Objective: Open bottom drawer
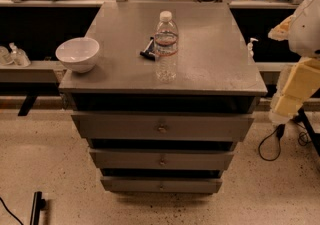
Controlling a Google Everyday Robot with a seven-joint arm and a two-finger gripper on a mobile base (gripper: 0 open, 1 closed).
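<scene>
The grey cabinet point(210, 64) stands in the middle of the camera view with three drawers stacked in its front. The bottom drawer point(130, 185) is the lowest and narrowest-looking, with a small round metal knob point(161, 186) at its centre, and its front sits just above the speckled floor. The middle drawer point(200, 160) and top drawer point(115, 127) are above it. The white gripper and its yellowish fingers show at the right edge, level with the cabinet top. The gripper is partly out of view.
On the cabinet top stand a white bowl point(77, 54) at the left edge, a clear water bottle point(166, 46) near the middle and a small dark tool point(148, 50) beside it. A black cable point(272, 144) lies on the floor at right. Shelving runs behind.
</scene>
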